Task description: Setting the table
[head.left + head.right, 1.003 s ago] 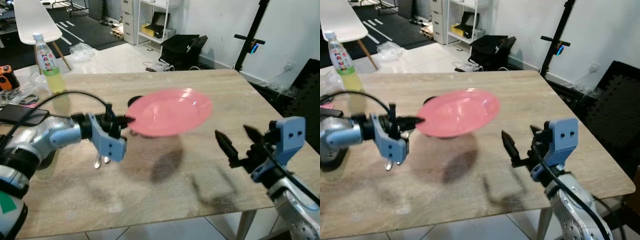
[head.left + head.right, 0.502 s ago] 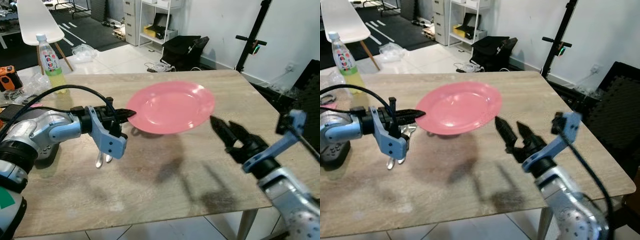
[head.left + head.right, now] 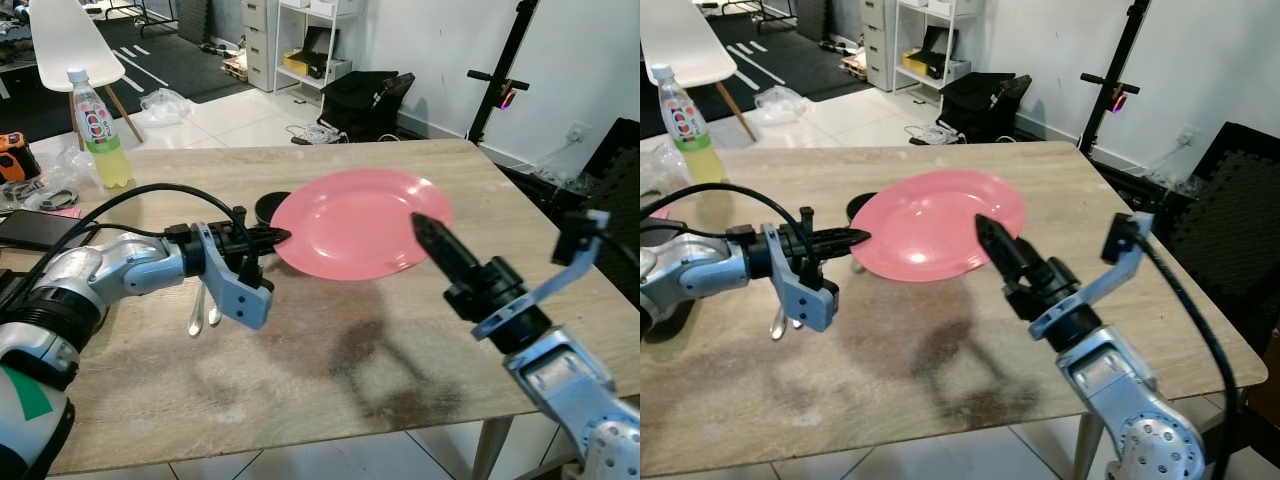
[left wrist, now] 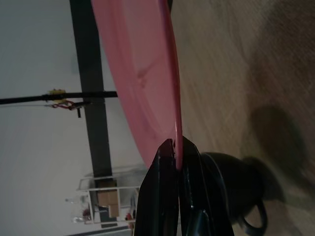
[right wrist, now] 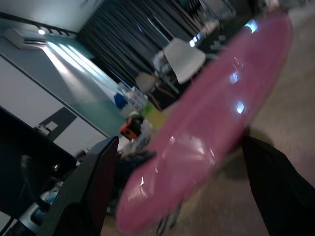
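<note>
The left gripper [image 3: 280, 237] stays clamped on the pink plate [image 3: 355, 236] at its nine-o'clock rim, holding it above the table [image 3: 300, 390]. The right gripper [image 3: 428, 232] has swung in to the three-o'clock rim, fingers parted astride it: likely a handover.

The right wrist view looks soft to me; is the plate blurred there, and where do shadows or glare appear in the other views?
In the right wrist view the pink plate is smeared, with small white glints, between two dark fingers. In the left eye view it casts a soft shadow on the wooden table. In the left wrist view the left pincer and the plate's rim are sharp.
</note>
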Controlling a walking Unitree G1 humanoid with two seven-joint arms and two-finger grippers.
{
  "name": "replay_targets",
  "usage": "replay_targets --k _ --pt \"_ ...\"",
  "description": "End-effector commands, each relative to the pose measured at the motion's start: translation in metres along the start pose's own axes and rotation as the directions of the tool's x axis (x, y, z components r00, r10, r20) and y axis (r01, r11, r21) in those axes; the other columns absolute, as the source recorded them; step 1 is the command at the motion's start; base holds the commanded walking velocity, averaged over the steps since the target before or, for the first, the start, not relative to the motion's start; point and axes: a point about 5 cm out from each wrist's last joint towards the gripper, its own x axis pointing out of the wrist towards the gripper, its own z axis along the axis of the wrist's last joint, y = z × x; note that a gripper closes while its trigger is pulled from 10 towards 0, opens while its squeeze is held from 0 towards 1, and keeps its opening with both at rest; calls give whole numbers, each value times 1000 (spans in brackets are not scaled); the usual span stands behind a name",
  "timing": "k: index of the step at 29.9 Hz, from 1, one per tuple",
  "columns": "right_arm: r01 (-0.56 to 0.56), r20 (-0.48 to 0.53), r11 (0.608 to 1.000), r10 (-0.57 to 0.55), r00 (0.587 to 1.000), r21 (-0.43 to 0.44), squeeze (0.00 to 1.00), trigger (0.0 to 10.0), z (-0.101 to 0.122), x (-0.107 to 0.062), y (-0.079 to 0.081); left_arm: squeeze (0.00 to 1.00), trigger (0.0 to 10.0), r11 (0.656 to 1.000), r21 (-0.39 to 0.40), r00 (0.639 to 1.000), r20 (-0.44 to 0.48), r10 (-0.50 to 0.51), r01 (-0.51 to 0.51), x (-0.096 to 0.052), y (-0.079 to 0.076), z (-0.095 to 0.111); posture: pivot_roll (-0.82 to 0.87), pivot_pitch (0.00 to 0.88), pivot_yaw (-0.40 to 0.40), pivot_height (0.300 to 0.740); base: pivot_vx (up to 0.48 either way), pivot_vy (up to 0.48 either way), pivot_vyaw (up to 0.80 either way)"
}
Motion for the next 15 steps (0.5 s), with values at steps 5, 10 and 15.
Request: replay_targets --k 5,10,15 --pt "8 -39 998 -6 999 69 0 10000 -7 1 -1 0 10000 999 33 999 40 8 -9 10 2 6 65 99 1 740 0 0 0" --pt "3 -41 994 1 999 110 0 0 -10 10 2 0 10000 999 32 996 93 -6 3 15 -2 15 65 99 1 740 0 0 0" --pt "7 -36 992 -2 999 129 0 0 -9 13 2 0 10000 999 34 993 120 -20 16 17 -7 20 70 103 -2 740 0 0 0"
